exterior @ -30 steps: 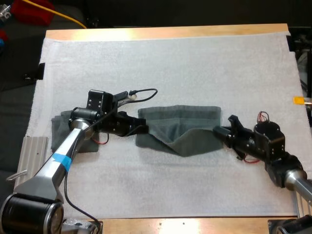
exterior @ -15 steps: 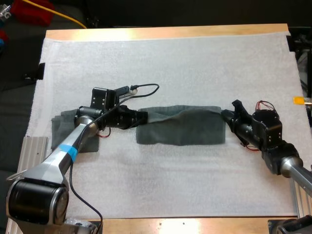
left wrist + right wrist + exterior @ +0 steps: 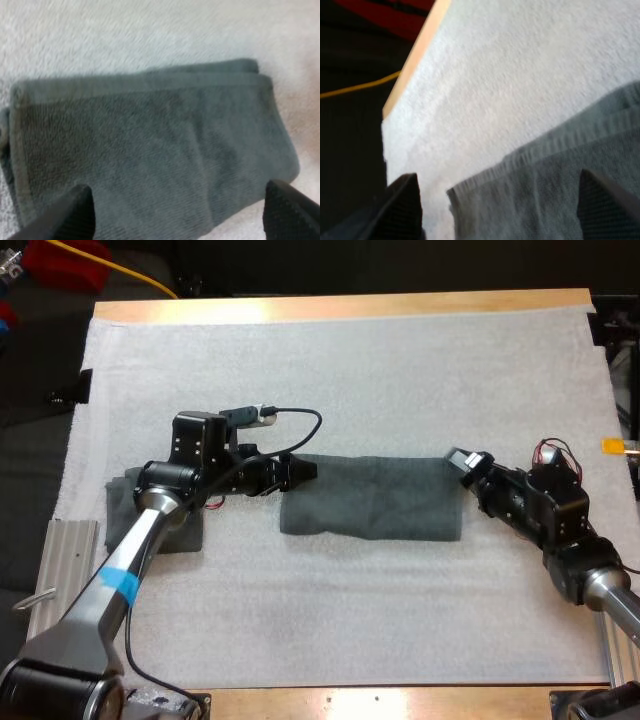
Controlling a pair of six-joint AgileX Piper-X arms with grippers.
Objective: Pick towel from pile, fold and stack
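A dark grey-green towel point(image 3: 370, 497) lies flat on the white mat as a folded rectangle. My left gripper point(image 3: 303, 470) sits at its far left corner, and in the left wrist view the fingers point(image 3: 75, 212) stand wide apart above the towel point(image 3: 150, 140), open and holding nothing. My right gripper point(image 3: 458, 460) is at the towel's far right corner. Its fingers point(image 3: 402, 207) are also spread open, with the towel's hemmed edge point(image 3: 560, 165) lying between them, untouched. Another dark towel point(image 3: 125, 502) lies partly under my left arm.
The white mat point(image 3: 350, 370) covers most of the wooden table point(image 3: 340, 307). A metal rail point(image 3: 70, 550) sits at the mat's left edge. A yellow cable point(image 3: 140, 275) and a red object point(image 3: 65, 260) lie beyond the far left corner.
Both grippers folded the towel's sagging edge over toward the far side, laid it flat, then opened and let go of its corners.
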